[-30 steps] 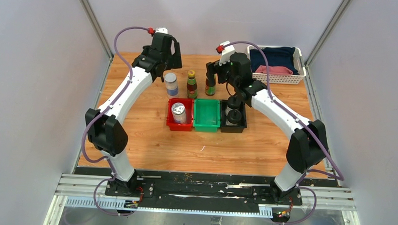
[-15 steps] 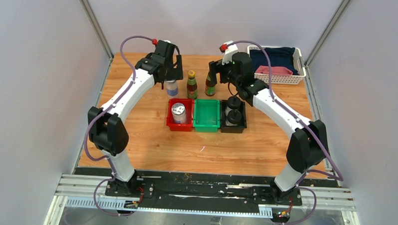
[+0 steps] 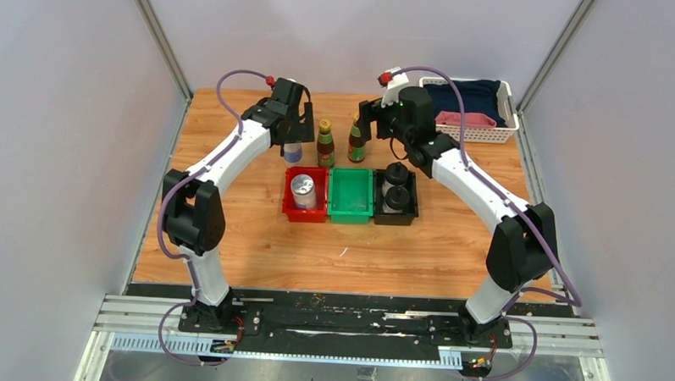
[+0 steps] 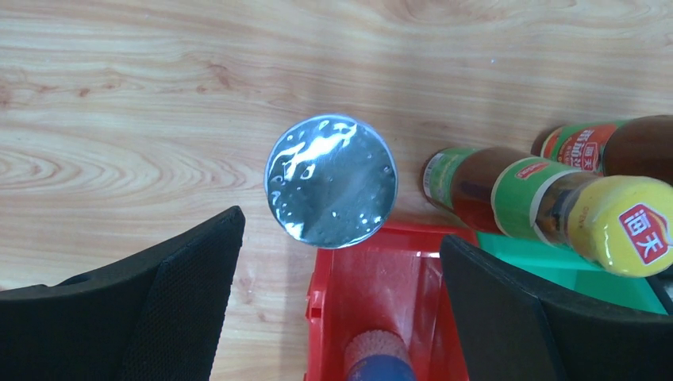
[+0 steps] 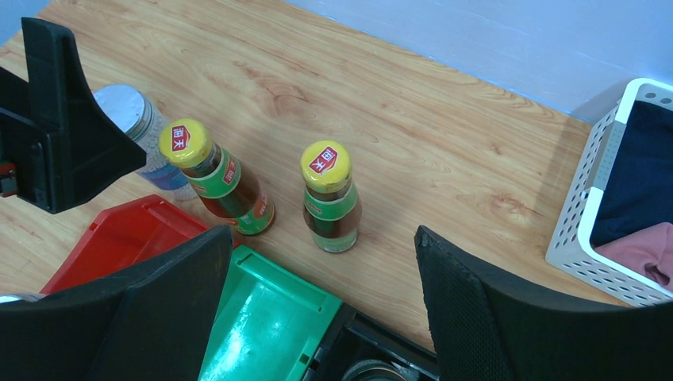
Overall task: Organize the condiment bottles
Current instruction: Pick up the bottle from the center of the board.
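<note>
Left gripper (image 4: pixel 341 234): jaws wide, newly moved above the loose silver-lidded jar (image 4: pixel 331 181) (likely bound for the red bin (image 4: pixel 381 278)). Right gripper (image 5: pixel 321 234): open, empty, edged toward a brown bottle (image 5: pixel 331 202).

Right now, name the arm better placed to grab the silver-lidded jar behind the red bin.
Left: the left gripper hovers open over the jar; the right gripper faces the brown bottles.

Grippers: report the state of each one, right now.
Left gripper: open, holding nothing, above the silver-lidded jar.
Right gripper: open, holding nothing, pointed at a yellow-capped brown bottle.
</note>
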Tool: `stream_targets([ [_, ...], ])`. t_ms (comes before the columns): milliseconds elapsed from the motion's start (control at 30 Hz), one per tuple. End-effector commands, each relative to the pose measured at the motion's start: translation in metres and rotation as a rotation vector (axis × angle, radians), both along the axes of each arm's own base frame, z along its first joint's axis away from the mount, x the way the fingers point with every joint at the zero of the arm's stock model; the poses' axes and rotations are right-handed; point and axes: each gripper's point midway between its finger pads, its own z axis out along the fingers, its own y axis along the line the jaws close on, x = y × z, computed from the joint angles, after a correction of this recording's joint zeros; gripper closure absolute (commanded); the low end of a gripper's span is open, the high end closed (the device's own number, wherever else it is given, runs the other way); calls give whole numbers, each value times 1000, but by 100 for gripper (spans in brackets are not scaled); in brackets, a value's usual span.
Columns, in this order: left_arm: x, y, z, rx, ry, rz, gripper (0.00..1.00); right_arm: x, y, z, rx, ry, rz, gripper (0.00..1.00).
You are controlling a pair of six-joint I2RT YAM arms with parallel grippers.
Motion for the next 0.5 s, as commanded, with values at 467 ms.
stream_targets([
  [467,26,3,-19,11,-66,35,1,7,-1,-9,20,20,-1,11],
])
